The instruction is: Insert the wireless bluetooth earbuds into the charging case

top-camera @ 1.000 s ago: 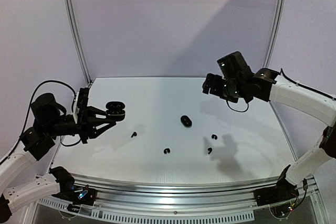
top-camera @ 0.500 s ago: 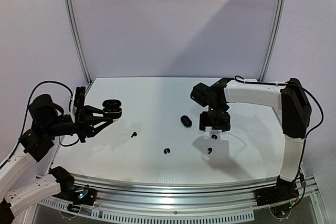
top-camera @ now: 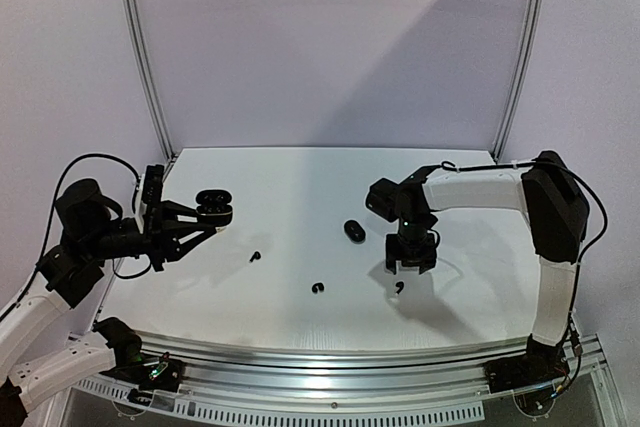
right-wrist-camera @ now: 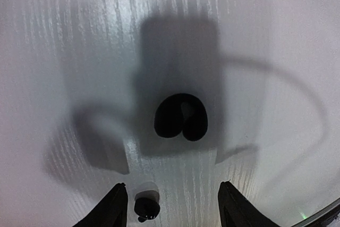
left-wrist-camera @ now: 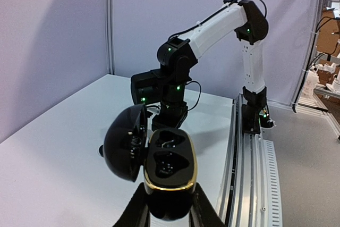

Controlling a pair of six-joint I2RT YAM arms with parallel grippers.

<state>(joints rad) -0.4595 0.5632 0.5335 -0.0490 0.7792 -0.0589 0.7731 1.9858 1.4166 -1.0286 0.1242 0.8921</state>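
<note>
The right pincer (right-wrist-camera: 172,200) stood low over the table (right-wrist-camera: 276,46) with its jaws apart, a small black earbud (right-wrist-camera: 144,207) between them, nearer one finger than the other. Closing off-centre like that could have flicked the bud sideways or pinched it askew, and a second earbud (right-wrist-camera: 180,116), just ahead of the fingertips, might have been knocked. That one looked hook-shaped, black and glossy. The left pincer (left-wrist-camera: 170,211) was clamped on the charging case (left-wrist-camera: 169,168), lid swung back, well apart from the right pincer

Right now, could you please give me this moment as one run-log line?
left gripper: shut on open charging case | right gripper: open, over black earbud
</note>
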